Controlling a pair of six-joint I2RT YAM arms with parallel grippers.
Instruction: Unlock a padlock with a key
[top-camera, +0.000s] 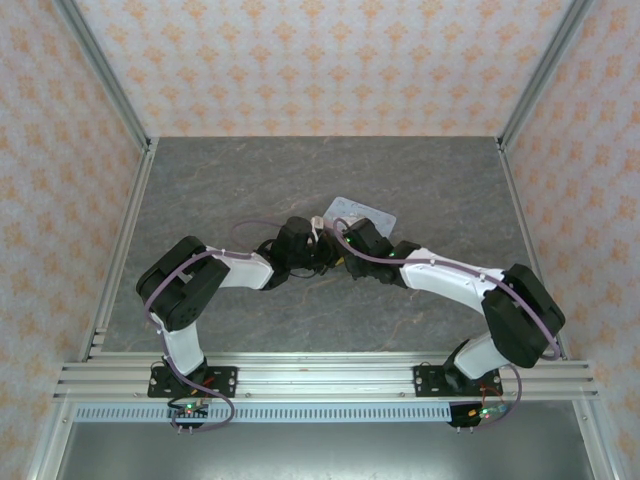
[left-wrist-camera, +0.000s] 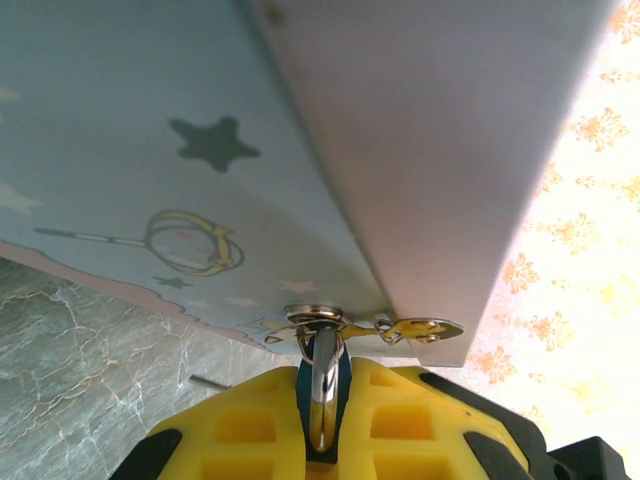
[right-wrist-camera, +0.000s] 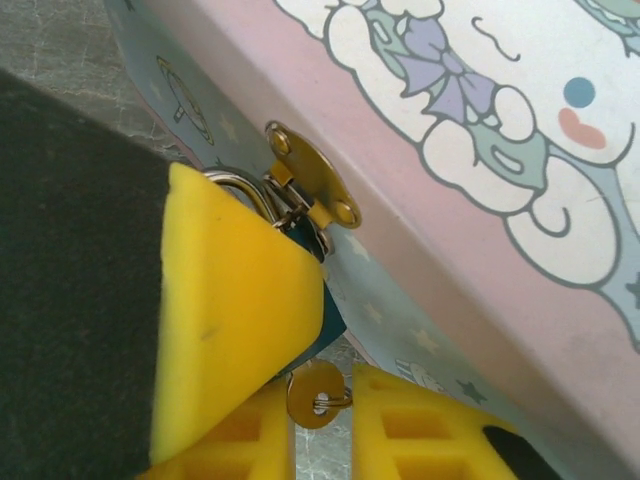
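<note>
At the near edge of the tin (top-camera: 362, 212), mid-table (top-camera: 220, 190), the left gripper (left-wrist-camera: 325, 380) is clamped on the padlock (right-wrist-camera: 328, 315), whose shackle runs through the hasp (right-wrist-camera: 312, 185). The key (right-wrist-camera: 314, 394) sits just under the padlock, between the right gripper's (right-wrist-camera: 320, 425) close-set fingers; I cannot tell if they grip it. Bare tabletop surrounds the tin's other sides.

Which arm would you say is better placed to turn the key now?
Right: the right gripper has the key between its fingers below the padlock, while the left gripper clamps the padlock steady.
</note>
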